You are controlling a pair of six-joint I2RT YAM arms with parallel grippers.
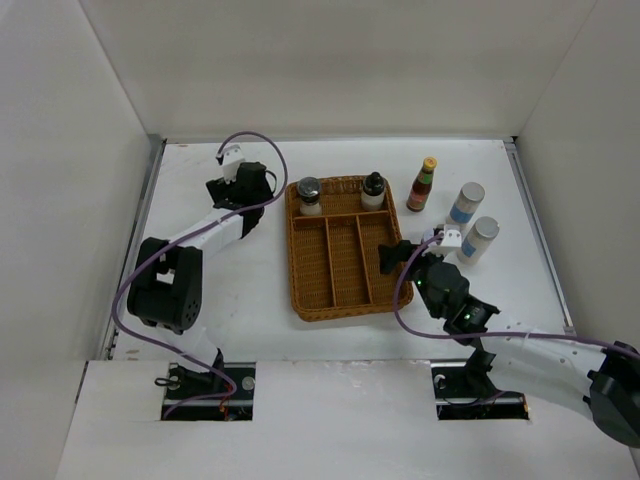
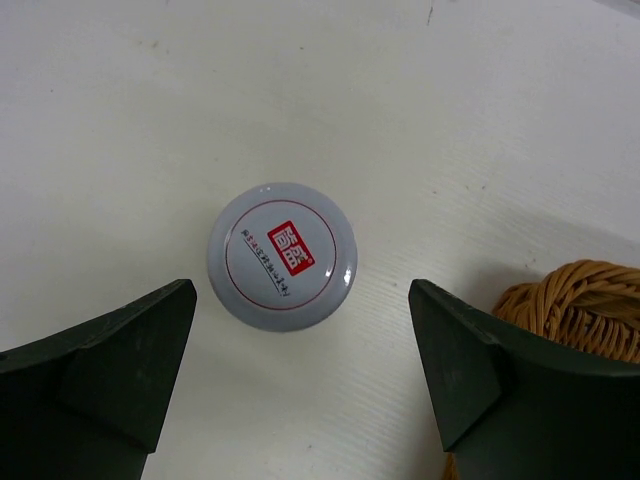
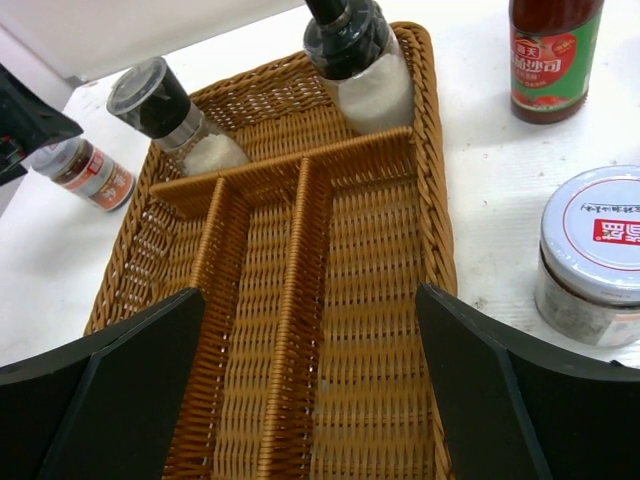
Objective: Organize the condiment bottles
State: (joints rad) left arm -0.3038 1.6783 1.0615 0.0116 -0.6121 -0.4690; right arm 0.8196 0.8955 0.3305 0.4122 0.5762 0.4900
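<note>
Left jar [image 2: 282, 256]: upright on the table [image 1: 250, 335], just off the tray's [image 1: 294, 250] far-left corner, not in it.

Left gripper [image 2: 300, 290]: directly above that jar, jaws wide, nothing held, no contact. The lid sits between the fingers, a bit nearer the one away from the tray.

Looks like the step is picking this jar. To do it well:
- shift slightly so the lid is centred
- drop past the lid and grip the body, not the lid rim
- the tray-side finger is near the wicker, so keep it clear on the way down
- close gently, lift straight up, then cross the rim

Right gripper [image 3: 310, 295]: over the tray's long compartments, jaws wide, empty. Right jar [image 3: 595, 255] is on the table just right of the tray, outside the fingers.

Shaker [image 1: 309, 195] and black-capped bottle [image 1: 373, 190] stand in the far cross compartment. Red bottle [image 1: 424, 185] and white bottles [image 1: 466, 203] are on the table to the right of the tray, not yet placed.
</note>
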